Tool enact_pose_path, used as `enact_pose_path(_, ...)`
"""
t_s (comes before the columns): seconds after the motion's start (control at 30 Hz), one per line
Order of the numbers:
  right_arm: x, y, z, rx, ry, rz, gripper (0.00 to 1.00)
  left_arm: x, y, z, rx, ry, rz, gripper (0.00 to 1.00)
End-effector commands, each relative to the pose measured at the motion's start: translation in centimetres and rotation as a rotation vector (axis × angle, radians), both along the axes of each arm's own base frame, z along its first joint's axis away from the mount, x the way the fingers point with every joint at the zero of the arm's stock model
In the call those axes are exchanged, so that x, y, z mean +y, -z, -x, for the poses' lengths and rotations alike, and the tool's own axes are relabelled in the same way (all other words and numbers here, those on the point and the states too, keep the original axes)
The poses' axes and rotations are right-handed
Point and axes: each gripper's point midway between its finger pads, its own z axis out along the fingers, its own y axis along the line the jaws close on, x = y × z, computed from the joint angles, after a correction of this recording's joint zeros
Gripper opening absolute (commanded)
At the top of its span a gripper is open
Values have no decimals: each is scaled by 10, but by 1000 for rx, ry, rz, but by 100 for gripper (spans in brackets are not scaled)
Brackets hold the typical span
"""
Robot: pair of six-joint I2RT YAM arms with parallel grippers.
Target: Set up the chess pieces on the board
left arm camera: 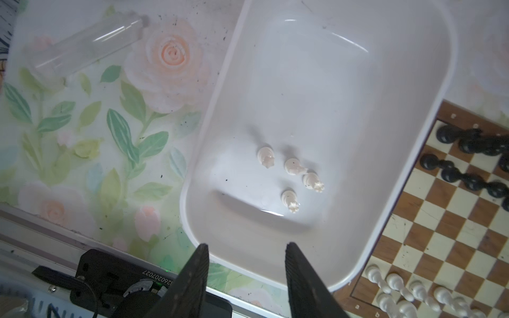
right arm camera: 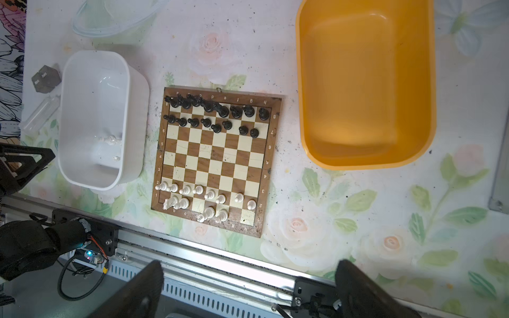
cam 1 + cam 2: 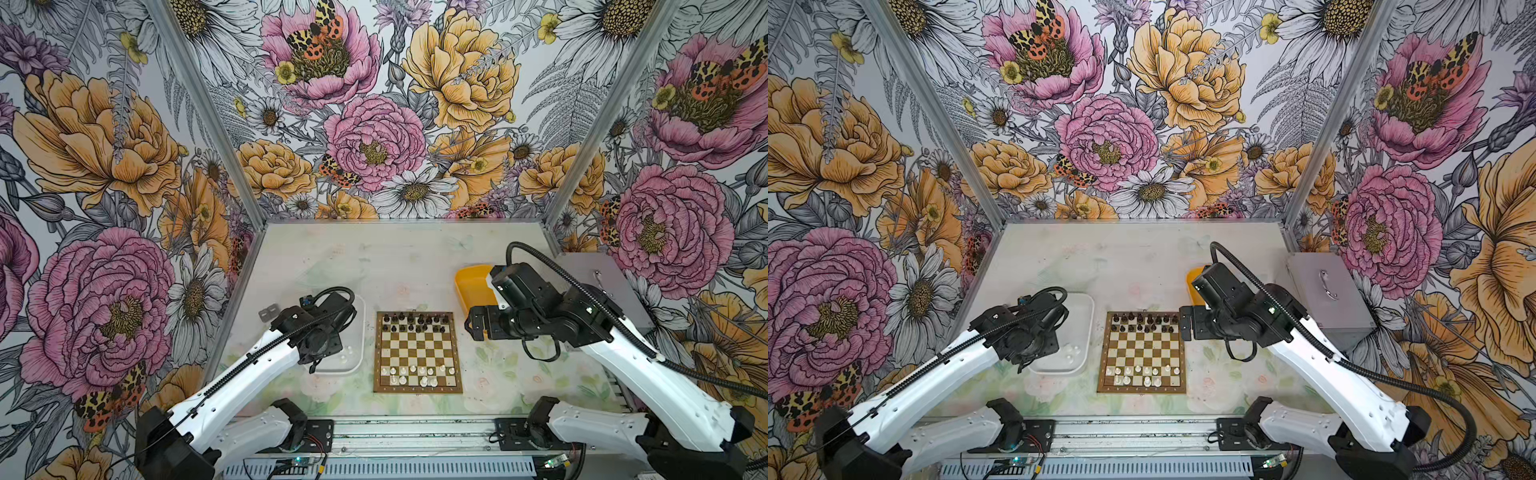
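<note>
Black chessmen fill the far ranks of the board in a top view; white's back rank has gaps. Left wrist: left gripper, parted and empty, hangs over four white pieces in the white tray; fetching one seems next, needing a centred descent. Right wrist: right gripper gapes empty.

Sixteen black chess pieces and twelve white chess pieces stand on the board; four loose white pieces lie in one white tray beside it.
</note>
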Motion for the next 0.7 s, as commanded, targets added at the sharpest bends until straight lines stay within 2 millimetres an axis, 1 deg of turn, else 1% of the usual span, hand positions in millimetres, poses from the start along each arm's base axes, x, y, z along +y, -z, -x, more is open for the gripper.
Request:
enact_pose_path(0.0, 16, -13, -12, -53, -28, -49, 100, 1, 1, -5, 23, -1, 18, 47)
enact_pose_path(0.07, 19, -12, -14, -54, -34, -47, 100, 4, 6, -7, 47, -20, 10, 43)
enact_pose_path(0.23, 20, -10, -19, -66, -30, -38, 100, -1, 16, -12, 74, -14, 14, 42)
enact_pose_path(0.4, 20, -8, -18, -67, -31, -41, 100, -9, 29, -18, 94, -15, 26, 41)
enact_pose_path(0.57, 19, -7, -16, -64, -32, -47, 100, -9, 42, -25, 96, -44, 52, 41)
enact_pose_path(0.6, 19, -8, -16, -66, -31, -49, 100, -14, 46, -23, 111, -41, 81, 41)
enact_pose_path(0.67, 18, -8, -14, -67, -30, -52, 100, -13, 51, -23, 118, -47, 79, 41)
